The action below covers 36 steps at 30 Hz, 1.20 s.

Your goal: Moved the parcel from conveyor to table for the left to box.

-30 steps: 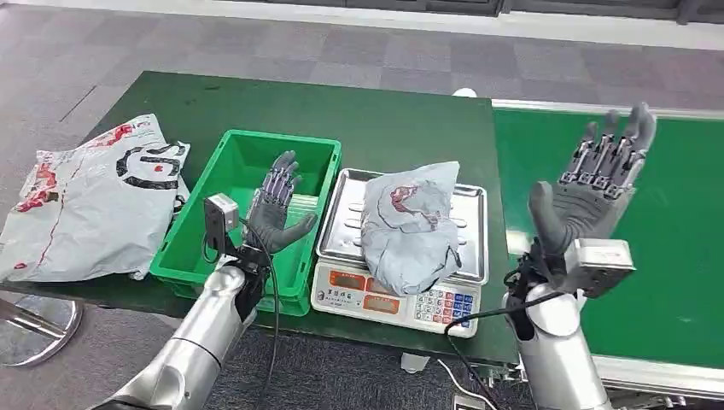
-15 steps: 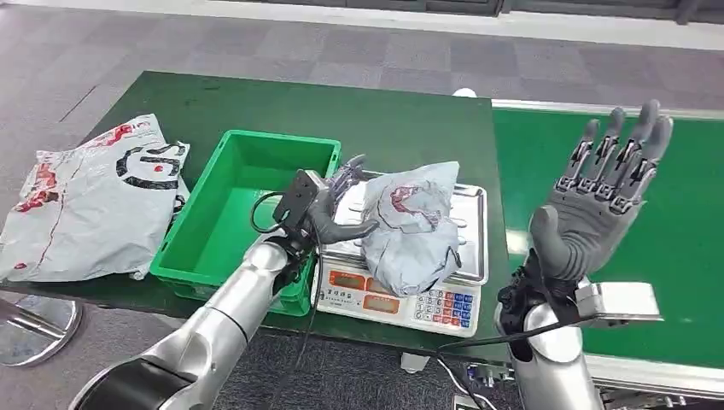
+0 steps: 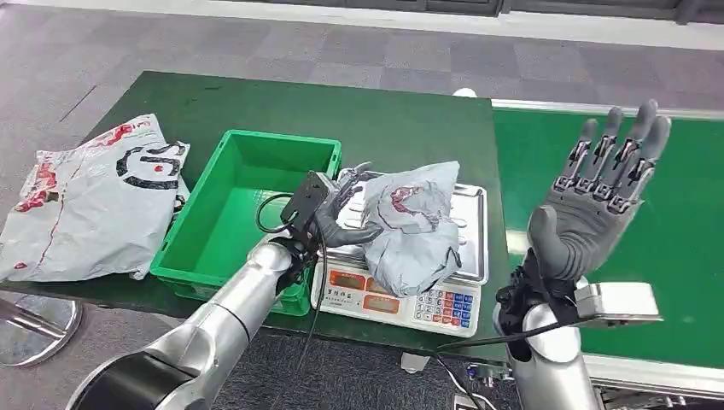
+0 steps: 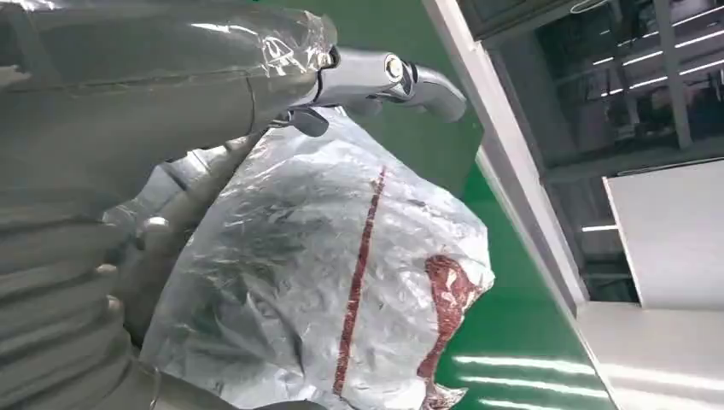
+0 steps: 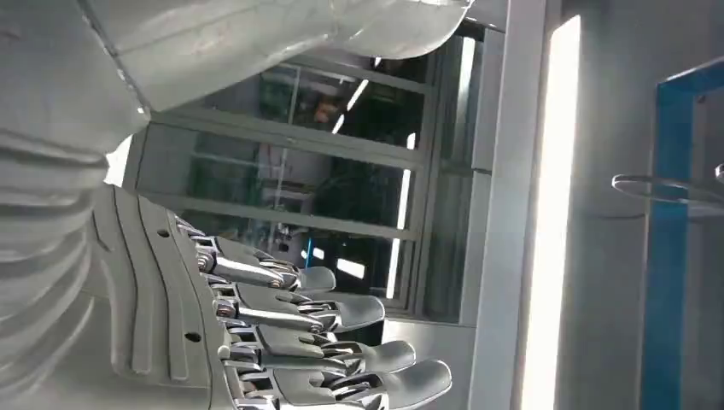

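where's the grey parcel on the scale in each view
Head view: the grey parcel lies on the scale, centre of the picture, between the green bin and the conveyor.
Left wrist view: it spreads across the middle.
Right wrist view: not in it.
Shared landmark: the left hand, beside the parcel in both.

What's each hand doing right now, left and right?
Left hand: fingers apart at the grey parcel on the scale; whether it grips yet cannot be told.
Right hand: open, raised, holding nothing.
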Tool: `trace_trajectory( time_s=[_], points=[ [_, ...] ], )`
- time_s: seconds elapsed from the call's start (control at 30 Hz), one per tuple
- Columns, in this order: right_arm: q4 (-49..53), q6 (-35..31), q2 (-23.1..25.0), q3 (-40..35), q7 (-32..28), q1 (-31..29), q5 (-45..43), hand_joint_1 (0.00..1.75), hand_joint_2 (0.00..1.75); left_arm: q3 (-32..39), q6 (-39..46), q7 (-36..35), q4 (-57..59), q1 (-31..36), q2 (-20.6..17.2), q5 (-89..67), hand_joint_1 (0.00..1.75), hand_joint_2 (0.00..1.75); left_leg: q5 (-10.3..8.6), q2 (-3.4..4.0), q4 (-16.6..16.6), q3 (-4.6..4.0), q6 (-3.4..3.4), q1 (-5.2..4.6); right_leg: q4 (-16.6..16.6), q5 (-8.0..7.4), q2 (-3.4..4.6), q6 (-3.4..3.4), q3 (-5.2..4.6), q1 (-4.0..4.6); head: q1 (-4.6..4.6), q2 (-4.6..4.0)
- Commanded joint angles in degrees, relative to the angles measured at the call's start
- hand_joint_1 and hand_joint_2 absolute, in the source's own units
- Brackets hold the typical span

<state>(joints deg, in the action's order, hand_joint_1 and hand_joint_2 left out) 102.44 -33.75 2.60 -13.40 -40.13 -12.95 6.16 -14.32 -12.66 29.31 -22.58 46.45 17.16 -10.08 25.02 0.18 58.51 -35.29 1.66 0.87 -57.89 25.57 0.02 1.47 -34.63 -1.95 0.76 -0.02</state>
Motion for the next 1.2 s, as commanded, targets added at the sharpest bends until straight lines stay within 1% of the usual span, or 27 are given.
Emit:
trace_trajectory(
  time_s=[0.03,0.13,0.17,0.23,0.27,0.3,0.4,0.43,0.5,0.53,0.57,0.6,0.67,0.7,0.77,0.83,0.9,0.93,1.0,1.07,1.1,1.13,1.17,1.2],
  points=[
    [-1.3,-0.2,0.3,-1.4,0.1,-1.7,-0.3,0.00,1.75,-2.8,-0.1,-0.3,4.2,2.9,-0.7,-0.1,0.00,1.75,0.04,0.04,0.0,0.06,-0.06,0.04,0.0,0.02,0.04,-0.15,0.04,0.07,0.00,0.00],
    [-1.5,0.0,0.5,-1.4,0.1,-1.7,-0.1,0.00,1.75,-3.2,-0.3,-0.7,4.7,3.1,-0.5,-0.4,0.00,1.75,0.03,0.07,0.0,0.05,-0.06,0.02,0.0,0.01,0.06,-0.14,0.02,0.04,0.00,0.00],
    [-2.0,0.5,0.8,-1.3,0.1,-1.8,-0.1,0.00,1.75,-4.9,-0.1,-1.8,5.4,3.4,-0.3,-2.3,0.00,1.75,0.03,0.04,0.0,0.03,-0.05,0.02,0.0,0.01,0.03,-0.11,0.02,0.04,0.00,0.00],
    [-2.7,1.4,1.6,-1.0,0.1,-1.5,0.6,0.00,1.75,-5.8,-1.4,-5.6,6.7,3.3,1.0,-3.3,0.00,1.75,0.04,0.04,-0.1,0.14,-0.10,0.06,0.1,0.00,0.03,-0.22,0.13,0.10,0.00,0.00],
    [-3.0,1.7,2.0,-0.9,0.1,-1.3,1.5,0.00,1.75,-5.4,-2.5,-10.0,7.6,3.0,2.0,-2.8,0.00,1.75,0.04,0.01,0.0,0.12,-0.09,0.06,0.1,0.01,0.00,-0.18,0.13,0.10,0.00,0.00],
    [-3.3,2.3,2.5,-0.7,0.1,-1.1,1.9,0.00,1.75,-5.9,-1.6,-13.5,8.4,2.6,2.6,-3.4,0.00,1.75,0.03,-0.03,0.0,0.09,-0.07,0.03,0.1,0.02,-0.04,-0.13,0.11,0.06,0.00,0.00],
    [-4.2,3.2,3.2,-0.3,0.1,-0.9,2.9,0.00,1.75,-10.0,2.9,-19.2,9.0,1.6,2.8,-7.9,0.00,1.75,0.03,-0.01,-0.1,0.12,-0.06,0.00,0.1,0.03,-0.03,-0.10,0.13,0.02,0.00,0.02],
    [-5.1,3.5,3.3,-0.2,0.1,-0.8,3.3,0.00,1.75,-10.8,3.2,-20.1,9.2,1.4,2.7,-8.8,0.00,1.75,0.04,0.01,-0.2,0.23,-0.10,0.03,0.2,0.00,0.00,-0.19,0.24,0.07,0.00,0.00],
    [-6.2,4.0,3.2,-0.6,0.1,-0.9,4.3,0.00,1.75,-11.8,4.4,-20.4,9.2,0.9,2.1,-10.1,0.00,1.75,0.04,0.02,-0.1,0.15,-0.06,0.01,0.1,0.01,0.01,-0.12,0.16,0.04,0.00,0.00],
    [-6.7,4.2,3.3,-0.6,0.1,-0.9,4.1,0.00,1.75,-12.7,5.3,-20.2,9.2,0.6,1.8,-11.3,0.00,1.75,0.02,0.08,-0.2,0.30,-0.09,0.05,0.2,-0.03,0.07,-0.22,0.28,0.09,0.00,0.00],
    [-6.9,4.3,3.4,-0.6,0.1,-1.0,4.1,0.00,1.75,-12.4,4.8,-19.8,9.3,0.3,1.5,-11.1,1.75,1.75,0.02,0.08,-0.2,0.29,-0.08,0.05,0.2,-0.03,0.08,-0.21,0.27,0.09,0.00,0.00],
    [-7.7,2.9,4.3,1.2,0.9,-0.8,4.0,0.00,1.75,-15.9,7.8,-17.9,8.4,-0.5,1.3,-15.0,1.75,1.75,0.01,0.12,-0.3,0.35,-0.08,0.04,0.3,-0.05,0.12,-0.23,0.30,0.08,0.00,0.00],
    [-8.2,3.3,4.0,1.9,0.9,-0.9,3.8,0.00,1.75,-16.5,8.6,-17.6,8.2,-1.0,1.7,-15.8,1.75,1.75,-0.02,0.15,-0.4,0.43,-0.10,0.05,0.4,-0.08,0.14,-0.28,0.38,0.11,0.00,0.00],
    [-8.4,3.6,4.3,2.5,0.8,-0.8,3.7,0.00,1.75,-17.0,9.3,-17.6,8.1,-1.0,1.8,-16.5,1.75,1.75,0.03,0.07,-0.2,0.27,-0.07,0.03,0.2,-0.03,0.07,-0.15,0.26,0.07,0.00,0.00],
    [-8.6,4.0,4.6,3.1,0.7,-0.7,3.7,0.00,1.75,-18.2,10.2,-18.2,8.0,-0.8,1.8,-18.0,1.75,1.75,-0.03,0.12,-0.4,0.43,-0.14,0.06,0.4,-0.11,0.11,-0.28,0.41,0.12,0.00,0.00],
    [-8.7,4.3,4.8,3.3,0.7,-0.8,3.8,0.00,1.75,-18.6,10.7,-18.5,7.9,-0.9,1.7,-18.6,1.75,1.75,0.02,0.00,-0.1,0.21,-0.08,0.02,0.1,0.00,-0.03,-0.12,0.23,0.05,0.00,0.00],
    [-9.1,4.6,4.9,3.2,0.8,-0.9,3.9,0.00,1.75,-19.2,11.9,-19.0,7.7,-1.0,1.5,-19.7,1.75,1.75,0.01,0.02,-0.2,0.29,-0.12,0.05,0.3,-0.04,-0.05,-0.18,0.35,0.09,0.00,0.00],
    [-9.1,4.6,4.9,3.2,0.8,-0.9,3.9,0.00,1.75,-19.2,11.9,-19.0,7.8,-1.1,1.5,-19.7,1.75,1.75,0.03,0.00,-0.1,0.19,-0.07,0.01,0.1,0.01,-0.06,-0.09,0.25,0.03,0.00,0.00],
    [-9.3,4.8,5.1,3.2,0.7,-0.9,3.7,0.00,1.75,-17.8,12.0,-18.1,7.3,-1.6,1.3,-18.6,1.75,1.75,0.01,0.08,-0.3,0.34,-0.11,0.04,0.3,-0.06,0.02,-0.20,0.39,0.08,0.00,0.00],
    [-9.1,4.5,5.4,3.3,0.7,-0.8,3.7,0.00,1.75,-16.7,12.8,-15.9,6.9,-2.1,1.2,-17.9,1.75,1.75,0.01,0.06,-0.2,0.30,-0.08,0.03,0.2,-0.04,0.00,-0.17,0.34,0.07,0.00,0.00],
    [-8.4,4.2,5.5,3.4,0.6,-0.4,3.7,0.00,1.75,-14.8,16.0,-11.5,5.8,-2.5,1.2,-16.5,1.75,1.75,-0.01,0.10,-0.3,0.37,-0.09,0.03,0.3,-0.06,0.04,-0.23,0.38,0.07,0.00,0.00],
    [-8.4,4.2,5.5,3.4,0.6,-0.4,3.7,0.00,1.75,-14.8,16.0,-11.5,5.8,-2.5,1.2,-16.5,1.75,1.75,0.02,0.03,-0.1,0.25,-0.06,0.03,0.2,-0.01,-0.03,-0.14,0.29,0.05,0.00,0.00],
    [-7.7,4.0,5.5,3.4,0.5,0.3,3.6,0.00,1.75,-12.9,21.5,-5.5,4.4,-3.1,1.2,-15.3,1.75,1.75,0.01,0.08,-0.2,0.29,-0.08,0.02,0.2,-0.04,0.02,-0.18,0.30,0.06,0.00,0.00],
    [-7.5,4.0,5.4,3.4,0.5,0.5,3.5,0.00,1.75,-12.8,21.4,-5.2,4.8,-2.8,1.3,-15.3,1.75,1.75,0.03,0.02,-0.1,0.23,-0.05,0.01,0.1,0.00,-0.03,-0.12,0.25,0.03,0.00,0.00]
  ],
)
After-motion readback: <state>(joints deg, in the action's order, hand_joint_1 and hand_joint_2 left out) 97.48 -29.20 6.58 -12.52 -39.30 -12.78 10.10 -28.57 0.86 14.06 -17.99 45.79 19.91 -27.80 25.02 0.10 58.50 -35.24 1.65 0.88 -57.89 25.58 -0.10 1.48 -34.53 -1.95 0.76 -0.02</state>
